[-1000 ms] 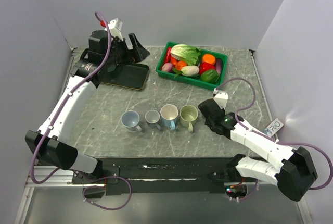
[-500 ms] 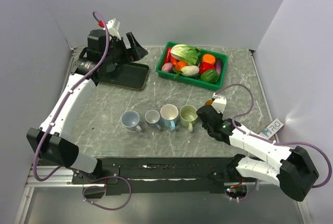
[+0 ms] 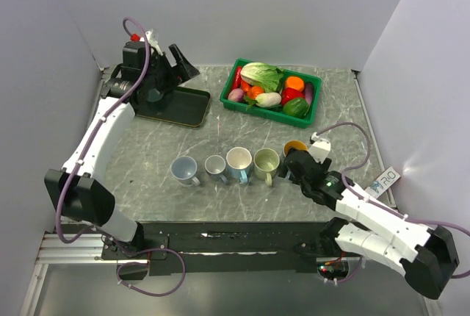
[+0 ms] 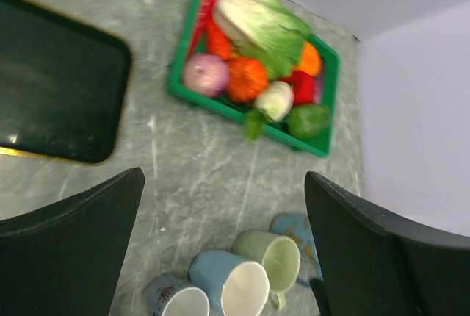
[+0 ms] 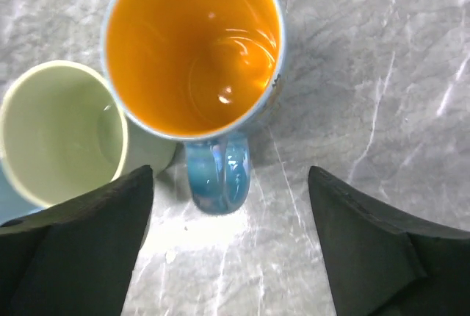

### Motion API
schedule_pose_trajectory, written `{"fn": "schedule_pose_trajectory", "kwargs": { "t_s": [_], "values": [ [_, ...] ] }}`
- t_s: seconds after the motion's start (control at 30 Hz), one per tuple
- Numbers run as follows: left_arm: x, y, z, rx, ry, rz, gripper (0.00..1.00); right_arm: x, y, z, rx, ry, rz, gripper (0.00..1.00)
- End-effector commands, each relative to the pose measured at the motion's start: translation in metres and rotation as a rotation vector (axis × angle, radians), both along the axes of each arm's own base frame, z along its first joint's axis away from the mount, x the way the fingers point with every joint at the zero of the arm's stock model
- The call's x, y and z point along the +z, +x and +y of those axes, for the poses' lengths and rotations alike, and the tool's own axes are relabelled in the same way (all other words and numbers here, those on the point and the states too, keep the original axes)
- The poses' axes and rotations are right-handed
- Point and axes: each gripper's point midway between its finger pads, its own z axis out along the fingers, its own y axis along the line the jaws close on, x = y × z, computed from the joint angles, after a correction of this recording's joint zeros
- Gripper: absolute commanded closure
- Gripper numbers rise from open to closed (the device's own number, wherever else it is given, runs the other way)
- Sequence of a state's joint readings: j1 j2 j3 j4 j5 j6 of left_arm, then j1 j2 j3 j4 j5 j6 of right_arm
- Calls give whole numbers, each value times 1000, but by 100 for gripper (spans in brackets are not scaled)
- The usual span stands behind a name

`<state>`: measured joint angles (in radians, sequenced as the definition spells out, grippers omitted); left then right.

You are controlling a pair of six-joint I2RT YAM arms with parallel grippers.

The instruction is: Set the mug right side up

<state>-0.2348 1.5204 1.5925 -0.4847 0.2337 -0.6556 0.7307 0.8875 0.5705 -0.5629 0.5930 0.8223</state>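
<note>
five upright mugs, one crate, one tray

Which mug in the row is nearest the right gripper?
The blue mug with the orange inside, at the row's right end beside the pale green mug. It stands upright directly below the open right gripper.

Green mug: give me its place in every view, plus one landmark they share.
Top external: green mug is fourth from the left in the mug row, centre of the picture.
Left wrist: green mug is at bottom centre, right of the blue mug.
Right wrist: green mug is at the left edge, beside the orange mug.
Shared landmark: marble table.
</note>
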Motion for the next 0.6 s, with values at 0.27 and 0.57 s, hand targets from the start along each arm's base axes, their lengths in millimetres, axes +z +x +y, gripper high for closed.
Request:
{"fn": "schedule_pose_trajectory", "kwargs": {
  "t_s": [0.27, 0.57],
  "values": [
    [-47, 71, 109, 683, -51, 129, 4, 111, 20, -14, -39, 106, -161, 0],
    [-86, 122, 151, 1025, -269, 200, 4, 152, 38, -28, -57, 130, -249, 0]
  ]
}}
